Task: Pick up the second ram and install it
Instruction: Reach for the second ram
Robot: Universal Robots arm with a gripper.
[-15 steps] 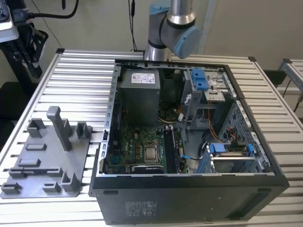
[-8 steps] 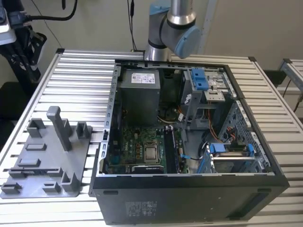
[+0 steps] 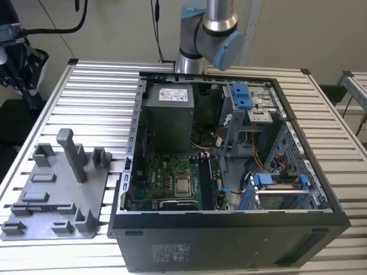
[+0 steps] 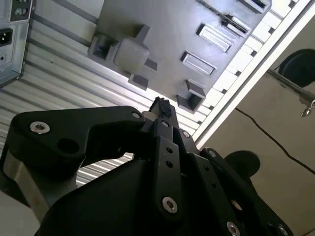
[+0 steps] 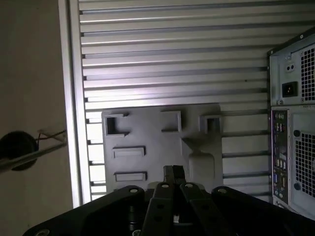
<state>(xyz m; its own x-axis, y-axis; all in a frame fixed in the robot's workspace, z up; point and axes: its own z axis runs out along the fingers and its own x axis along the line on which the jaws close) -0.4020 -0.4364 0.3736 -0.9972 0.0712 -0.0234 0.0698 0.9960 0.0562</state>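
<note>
My gripper [image 5: 173, 172] hangs high above the grey slotted fixture [image 5: 152, 130] on the ribbed table. Its black fingertips [image 4: 160, 104] are pressed together and I see nothing between them. In the second wrist view a thin dark strip [image 4: 235, 22] lies in one far slot of the fixture [image 4: 162, 29]; I cannot tell whether it is the second ram. In the exterior view the fixture [image 3: 57, 195] lies to the left of the open computer case [image 3: 229, 240]. The green motherboard [image 3: 166, 172] lies inside the case, with long black slots [image 3: 209, 180] beside the processor.
The grey power supply box [image 3: 168, 117] and blue drive brackets [image 3: 242, 94] fill the back of the case. The arm's base [image 3: 203, 40] stands behind the case. A tall post [image 3: 71, 152] rises from the fixture. The case's rear panel [image 5: 295, 123] shows in the first wrist view.
</note>
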